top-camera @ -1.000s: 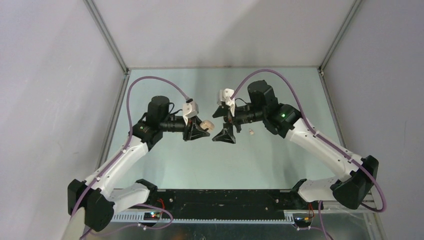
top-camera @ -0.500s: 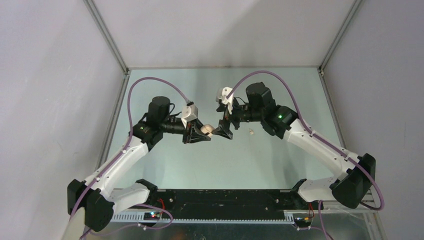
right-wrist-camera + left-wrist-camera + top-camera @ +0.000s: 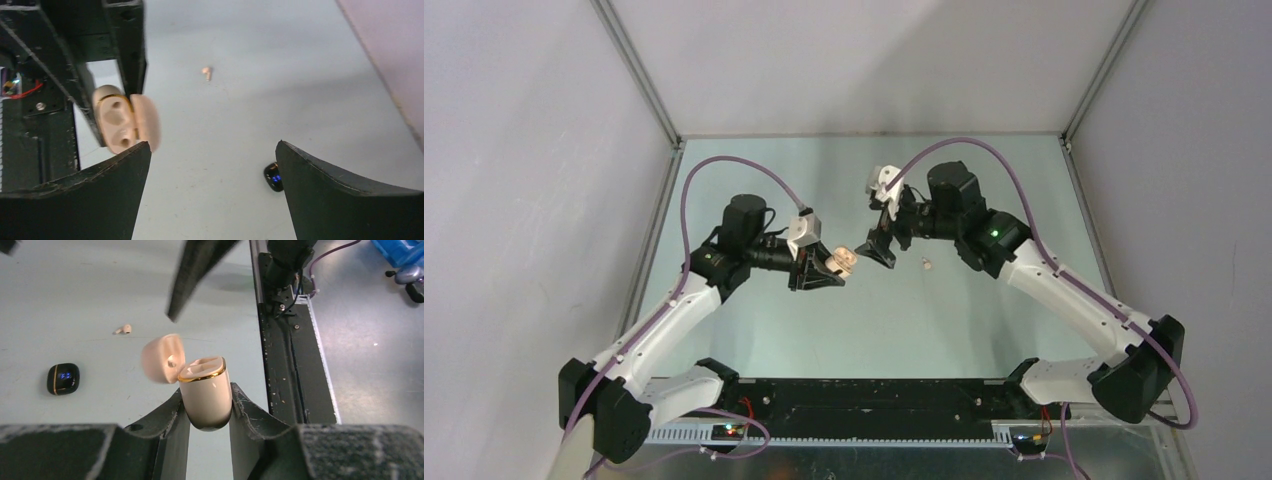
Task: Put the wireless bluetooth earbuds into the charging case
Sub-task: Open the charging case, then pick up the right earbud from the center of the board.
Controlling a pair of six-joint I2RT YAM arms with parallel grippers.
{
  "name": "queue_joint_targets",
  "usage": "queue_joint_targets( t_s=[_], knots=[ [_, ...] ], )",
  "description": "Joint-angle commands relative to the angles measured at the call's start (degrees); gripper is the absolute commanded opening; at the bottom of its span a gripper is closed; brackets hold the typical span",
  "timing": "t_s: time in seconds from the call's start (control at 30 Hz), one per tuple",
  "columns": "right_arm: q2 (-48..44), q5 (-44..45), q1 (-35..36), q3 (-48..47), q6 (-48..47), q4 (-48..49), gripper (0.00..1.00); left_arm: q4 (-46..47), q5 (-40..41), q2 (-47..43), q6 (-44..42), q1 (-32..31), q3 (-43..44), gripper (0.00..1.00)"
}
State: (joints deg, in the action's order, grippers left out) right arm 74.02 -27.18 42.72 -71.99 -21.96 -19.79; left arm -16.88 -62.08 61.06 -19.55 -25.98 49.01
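The left gripper [image 3: 832,264] clamped the glossy, pebble-rounded beige charging case [image 3: 206,400] above the table's [image 3: 824,335] middle, its gold-rimmed lid [image 3: 162,359] hinged open. Beside it, the right gripper [image 3: 212,147] had its black jaws spread wide, holding nothing. Further right, one small cream earbud [image 3: 927,265] lay on the matte table.

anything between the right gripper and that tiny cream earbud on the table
Nothing visible. The tiny cream earbud lies alone on bare table beyond the open fingers of the right gripper; the beige plastic charging case, lid open, is held aside.
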Motion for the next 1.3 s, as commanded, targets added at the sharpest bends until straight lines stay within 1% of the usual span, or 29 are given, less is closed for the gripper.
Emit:
queue_joint_targets(
  t_s=[0.0, 0.13, 0.23, 0.3, 0.33, 0.43, 0.47, 0.5, 0.57, 0.67, 0.73, 0.87, 0.97, 1.07, 1.27],
  knots=[
    [-3.0, 2.0, -1.5, -0.1, -1.4, 2.8, 1.0, -0.2, -3.4, -1.4, -1.3, -0.9, 0.5, 0.0],
    [-4.6, 1.6, -2.0, -0.1, -2.7, 1.3, 1.0, -0.3, -3.4, -1.4, -1.2, -0.9, 0.6, 0.0],
    [-6.1, 2.8, -3.7, -0.3, -2.4, 0.5, 1.0, -0.6, -3.2, -1.5, -1.5, -0.9, 0.5, 0.0],
    [-6.7, 1.4, -6.5, -0.3, -1.1, -0.1, 1.0, -0.9, -3.0, -1.6, -1.7, -0.9, 0.6, 0.0],
    [-6.8, 0.5, -9.4, -0.4, 0.0, -0.6, 1.0, -1.0, -3.0, -1.7, -1.9, -0.9, 0.6, 0.0],
    [-5.8, -5.4, -15.4, -0.3, 1.2, -2.2, 1.0, -1.2, -2.7, -2.0, -2.0, -0.9, 0.6, 0.0],
    [-4.5, -6.1, -18.3, -0.3, 1.2, -3.6, 1.0, -1.2, -2.6, -2.1, -2.0, -0.9, 0.6, 0.0],
    [-3.8, -6.9, -19.6, -0.3, -0.1, -5.5, 1.0, -1.2, -2.6, -2.2, -2.0, -0.9, 0.6, 0.0],
    [-1.1, -5.5, -22.5, -0.3, -3.4, -8.8, 1.0, -1.2, -2.6, -2.3, -2.0, -0.9, 0.7, 0.0],
    [4.2, 0.3, -25.7, -0.4, -6.0, -12.9, 1.0, -1.1, -2.5, -2.5, -1.9, -1.0, 0.7, 0.0],
    [7.3, 0.4, -28.0, -0.3, -5.6, -15.5, 0.96, -1.0, -2.4, -2.7, -1.8, -0.9, 0.6, 0.0],
    [14.0, -1.4, -32.3, -0.6, 1.5, -18.0, 0.88, -0.9, -2.4, -2.3, -1.8, -0.9, 0.6, 0.0],
    [21.2, -1.2, -34.3, -2.8, 7.1, -20.9, 0.78, -0.7, -2.2, -2.0, -1.8, -1.0, 0.8, 0.0],
    [28.5, -1.5, -35.2, -5.1, 10.8, -25.6, 0.71, -0.7, -2.0, -2.2, -1.8, -0.9, 0.7, 0.0],
    [36.1, -4.9, -35.5, -5.7, 14.5, -27.0, 0.66, -0.7, -1.8, -2.0, -1.8, -1.0, 0.7, 0.0]
  ],
)
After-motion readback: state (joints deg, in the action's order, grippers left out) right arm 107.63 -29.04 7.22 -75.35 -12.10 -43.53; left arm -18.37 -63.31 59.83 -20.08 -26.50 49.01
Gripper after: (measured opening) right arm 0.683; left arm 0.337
